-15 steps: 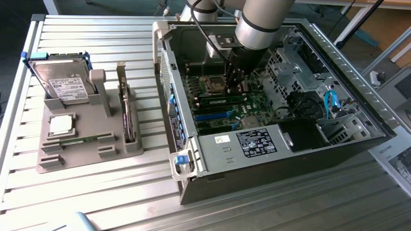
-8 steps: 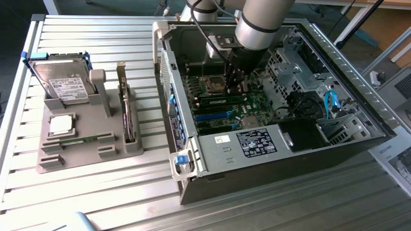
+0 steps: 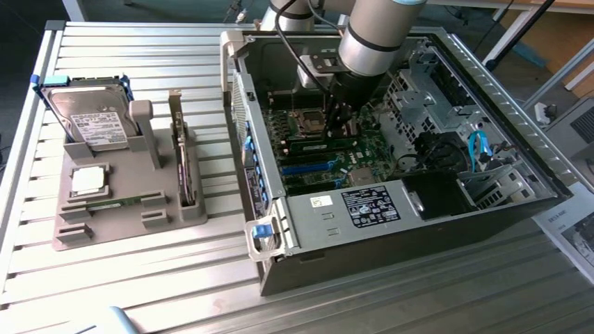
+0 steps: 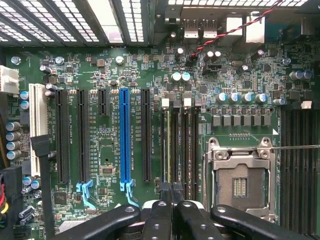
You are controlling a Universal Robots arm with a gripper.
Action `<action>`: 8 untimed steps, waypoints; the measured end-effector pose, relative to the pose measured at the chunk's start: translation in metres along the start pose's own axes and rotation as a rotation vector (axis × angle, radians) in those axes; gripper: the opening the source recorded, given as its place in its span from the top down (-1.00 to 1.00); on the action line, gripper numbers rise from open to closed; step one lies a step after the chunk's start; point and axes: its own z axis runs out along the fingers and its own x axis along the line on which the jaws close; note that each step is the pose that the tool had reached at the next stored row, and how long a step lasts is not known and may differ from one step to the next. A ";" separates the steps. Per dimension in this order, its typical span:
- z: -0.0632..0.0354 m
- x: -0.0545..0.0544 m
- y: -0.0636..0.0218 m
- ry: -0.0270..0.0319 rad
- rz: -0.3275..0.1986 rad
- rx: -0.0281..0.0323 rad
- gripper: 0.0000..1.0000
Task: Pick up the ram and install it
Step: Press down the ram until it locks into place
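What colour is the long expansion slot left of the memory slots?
Bright blue expansion slot, clearest in the wrist view.

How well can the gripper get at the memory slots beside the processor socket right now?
Probably yes. The case lies with its side open, and the shut gripper hangs inside it directly above the memory slots next to the processor socket. No cable or card appears to cross between them.

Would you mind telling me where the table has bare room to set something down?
Free: the slatted table in front of the grey parts holder and the strip behind the hard drive. Crowded: inside the computer case, where the hand sits at the motherboard.
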 end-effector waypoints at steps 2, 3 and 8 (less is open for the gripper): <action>0.0005 0.000 0.0000 0.0001 0.000 -0.0001 0.80; 0.0006 0.000 0.0000 0.0000 0.000 0.0000 0.80; 0.0018 0.000 0.0000 0.0000 0.000 0.0000 0.80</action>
